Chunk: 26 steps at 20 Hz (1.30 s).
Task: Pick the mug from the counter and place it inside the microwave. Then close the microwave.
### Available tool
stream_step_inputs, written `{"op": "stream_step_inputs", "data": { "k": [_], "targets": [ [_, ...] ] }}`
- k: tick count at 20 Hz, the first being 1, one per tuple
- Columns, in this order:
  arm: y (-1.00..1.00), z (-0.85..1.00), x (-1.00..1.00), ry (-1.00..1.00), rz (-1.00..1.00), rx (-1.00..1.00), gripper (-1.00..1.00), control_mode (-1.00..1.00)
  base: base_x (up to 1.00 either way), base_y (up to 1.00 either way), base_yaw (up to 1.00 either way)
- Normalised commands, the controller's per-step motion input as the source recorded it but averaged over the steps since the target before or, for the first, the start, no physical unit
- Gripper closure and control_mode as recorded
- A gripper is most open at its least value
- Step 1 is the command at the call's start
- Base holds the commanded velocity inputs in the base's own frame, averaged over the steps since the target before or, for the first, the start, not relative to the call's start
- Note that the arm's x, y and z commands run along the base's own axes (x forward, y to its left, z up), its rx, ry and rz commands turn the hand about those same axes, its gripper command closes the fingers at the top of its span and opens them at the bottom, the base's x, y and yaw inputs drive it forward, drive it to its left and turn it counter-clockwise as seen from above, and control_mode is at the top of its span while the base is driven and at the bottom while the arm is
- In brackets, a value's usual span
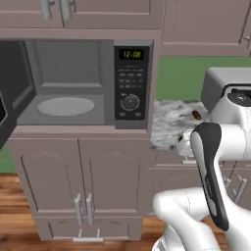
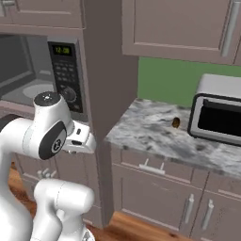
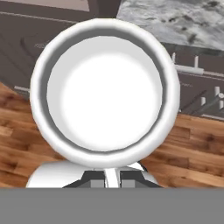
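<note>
Hand view looks straight down into the mug (image 3: 105,98): its round white mouth sits just above my gripper (image 3: 111,177), and wood floor and cabinet fronts lie far below it. My jaws are pinched not quite shut, and I judge they hold the mug by its near wall, clear of the counter (image 1: 171,122).

From the left base camera, the mug (image 1: 185,142) peeks out behind my forearm, off the counter's front edge and to the right of the microwave (image 1: 78,83). The microwave door hangs open at its left, and the pale turntable (image 1: 66,106) is bare.

To do this step well, I should keep the mug upright, carry it left level with the cavity floor, go in past the control panel (image 1: 131,82) without clipping it, and set down on the turntable before letting go.

Green digits on that panel seem to read 12:08. No brand name is legible.
</note>
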Motion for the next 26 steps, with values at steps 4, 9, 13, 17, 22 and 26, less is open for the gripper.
{"op": "stream_step_inputs", "data": {
  "k": [4, 9, 13, 17, 22, 26],
  "targets": [
    [0.0, 0.0, 0.0, 0.0, 0.0, 0.0, 1.0, 1.0, -0.09, 0.75, 0.2],
    [0.0, 0.0, 0.0, 0.0, 0.0, 0.0, 1.0, 1.0, -0.01, 0.66, 0.02],
    [0.0, 0.0, 0.0, 0.0, 0.0, 0.0, 1.0, 1.0, -0.01, 0.56, -0.08],
    [0.0, 0.0, 0.0, 0.0, 0.0, 0.0, 1.0, 1.0, -0.07, 0.44, -0.14],
    [0.0, 0.0, 0.0, 0.0, 0.0, 0.0, 1.0, 1.0, -0.03, 0.32, -0.2],
    [0.0, 0.0, 0.0, 0.0, 0.0, 0.0, 1.0, 1.0, 0.0, 0.33, -0.26]
  ]
}}
